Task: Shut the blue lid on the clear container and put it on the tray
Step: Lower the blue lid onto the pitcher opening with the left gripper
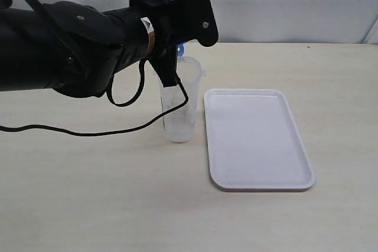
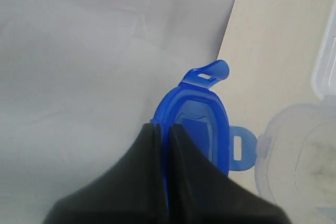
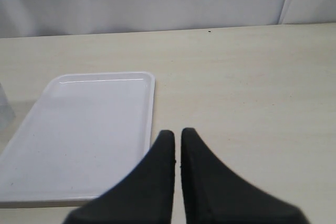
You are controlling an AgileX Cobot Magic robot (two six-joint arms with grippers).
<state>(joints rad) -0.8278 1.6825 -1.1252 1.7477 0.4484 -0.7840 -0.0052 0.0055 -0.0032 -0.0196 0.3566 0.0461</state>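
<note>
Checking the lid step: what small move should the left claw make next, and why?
Probably shift the blue lid sideways over the open mouth of the clear container. The left claw is shut on the lid's edge, and the wrist view shows it beside the mouth, not above.

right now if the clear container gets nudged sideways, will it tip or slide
Likely tips rather than slides: the clear container is tall, narrow-based and looks empty, so probably light. Its translucent plastic wall may flex if squeezed.

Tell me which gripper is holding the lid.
The left gripper, shut on the blue lid by the clear container; the right gripper is shut on nothing.
</note>
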